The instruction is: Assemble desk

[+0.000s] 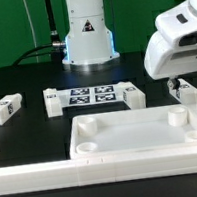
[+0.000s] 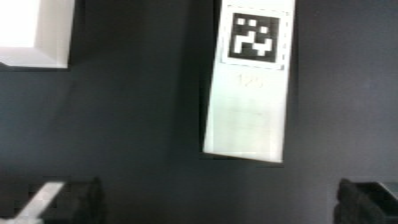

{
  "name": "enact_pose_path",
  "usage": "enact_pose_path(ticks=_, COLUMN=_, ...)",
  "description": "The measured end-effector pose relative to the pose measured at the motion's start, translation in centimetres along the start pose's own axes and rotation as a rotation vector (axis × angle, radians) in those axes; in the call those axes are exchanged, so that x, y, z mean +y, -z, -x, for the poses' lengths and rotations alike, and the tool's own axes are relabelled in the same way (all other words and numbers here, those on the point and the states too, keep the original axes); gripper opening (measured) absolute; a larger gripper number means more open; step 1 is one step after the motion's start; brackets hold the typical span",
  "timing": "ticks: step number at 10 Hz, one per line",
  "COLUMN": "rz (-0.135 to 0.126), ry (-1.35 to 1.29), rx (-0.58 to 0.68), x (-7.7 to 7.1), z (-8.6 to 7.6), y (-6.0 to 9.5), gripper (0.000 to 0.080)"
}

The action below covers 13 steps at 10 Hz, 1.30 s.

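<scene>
Gripper (image 2: 214, 203): jaws wide apart, empty.
Wrist view: white square-section plastic leg (image 2: 249, 90), tagged, untouched.
Exterior view alone: white rimmed rectangular slab (image 1: 132, 134).

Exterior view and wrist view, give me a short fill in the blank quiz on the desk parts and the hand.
1. In the wrist view, the hand is ___ and holds nothing.
2. The desk slab shows ___ round corner sockets, facing up.
3. The leg in the wrist view carries one black-and-white ___ near one end.
4. The table under the parts is coloured ___.

Missing words: open; four; tag; black.
</scene>
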<state>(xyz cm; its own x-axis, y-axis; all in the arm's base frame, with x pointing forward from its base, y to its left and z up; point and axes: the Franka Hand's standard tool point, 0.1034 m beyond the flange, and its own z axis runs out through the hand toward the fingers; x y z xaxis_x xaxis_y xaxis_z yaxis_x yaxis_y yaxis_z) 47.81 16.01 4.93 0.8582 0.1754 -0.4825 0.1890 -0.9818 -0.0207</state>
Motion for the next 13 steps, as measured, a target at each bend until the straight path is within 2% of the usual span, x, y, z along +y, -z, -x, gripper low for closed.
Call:
enact_pose_path(ticks=2, rz=0.004, ry=-0.004, rx=-0.128, x=-0.1, z=0.1, y=-0.6, gripper=0.0649)
enact_pose_path(ticks=4, rz=0.015, ry=0.003, rx=-0.267, x=-0.6, z=0.6, y=-1.8, gripper=0.0649)
enact_pose_path(ticks=6, rz=0.016, ry=0.006, rx=-0.369, x=-0.6, z=0.2, y=-2.4, gripper=0.0649)
enact_pose_path(ticks=8, rz=0.02, ry=0.016, rx=-0.568, x=-0.3, z=1.1, y=-3.5, gripper=0.0649)
enact_pose_path(ticks=9, rz=0.017, ry=0.014, rx=-0.56, x=-0.2, z=-0.1, y=-4.0, gripper=0.0649)
enact_pose_path(ticks=13, rz=0.022, ry=-0.008, rx=-0.557, x=0.0, z=-0.1, y=-4.4, gripper=0.0649)
